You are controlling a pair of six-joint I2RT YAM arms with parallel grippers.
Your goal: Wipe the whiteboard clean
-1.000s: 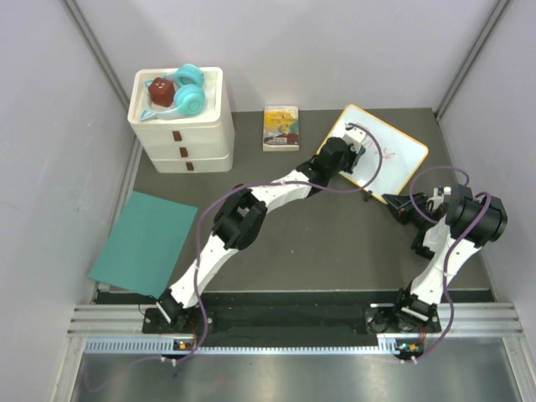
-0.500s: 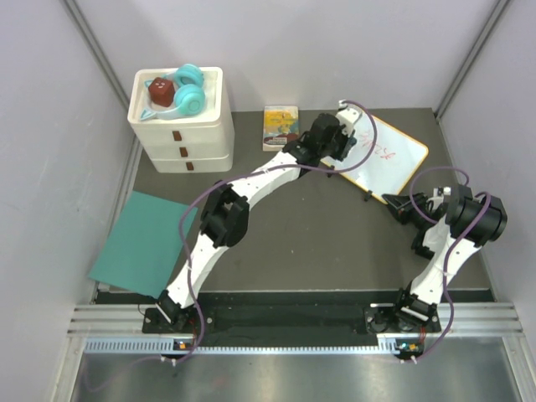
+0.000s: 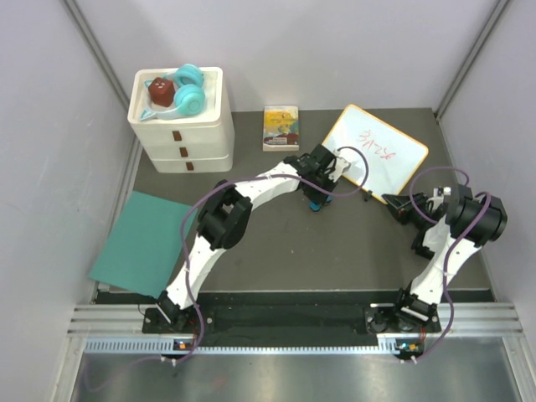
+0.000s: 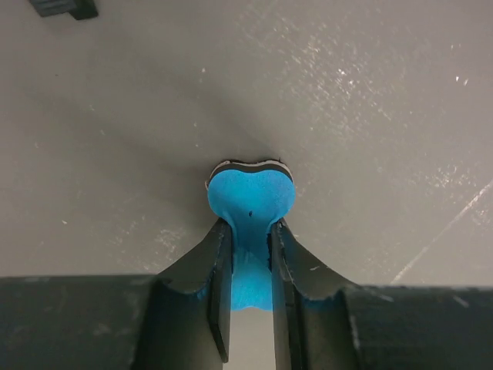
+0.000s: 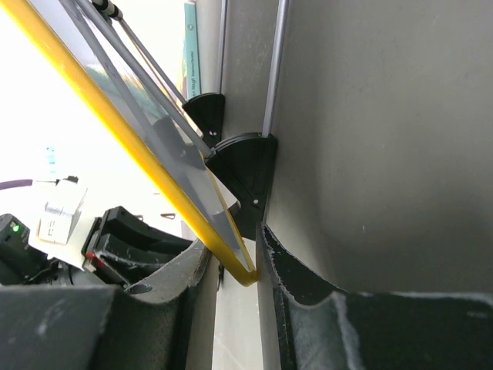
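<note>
**A:** Looking down at the whiteboard (image 3: 381,155): it sits at the far right of the table (image 3: 276,243), propped at a tilt on its black feet (image 5: 243,166). Red scribbles (image 3: 378,149) run across its face, so none of it is wiped yet, I'd say.

**B:** And the right gripper (image 5: 239,262) has its jaws pinched narrow on the board's yellow frame (image 5: 131,131) at the near corner, steadying it.

**A:** Over to the left gripper (image 4: 248,231), clamped on the blue eraser (image 4: 250,196). The felt side is pressed to bare table just beside the board's left edge, not on it.

**B:** So the step in hand is setting the eraser down beside the board. Next move, to my eye, is to open the jaws and let go of it.

**A:** Anything in the way?

**B:** The teal sheet (image 3: 144,243), the white drawer unit (image 3: 182,121), the small picture book (image 3: 280,127) and the teal headphones (image 3: 188,92) are all well off to the left. Only the frame's lip and the left arm's purple cable (image 3: 366,167), looping over the board, look awkward.
</note>
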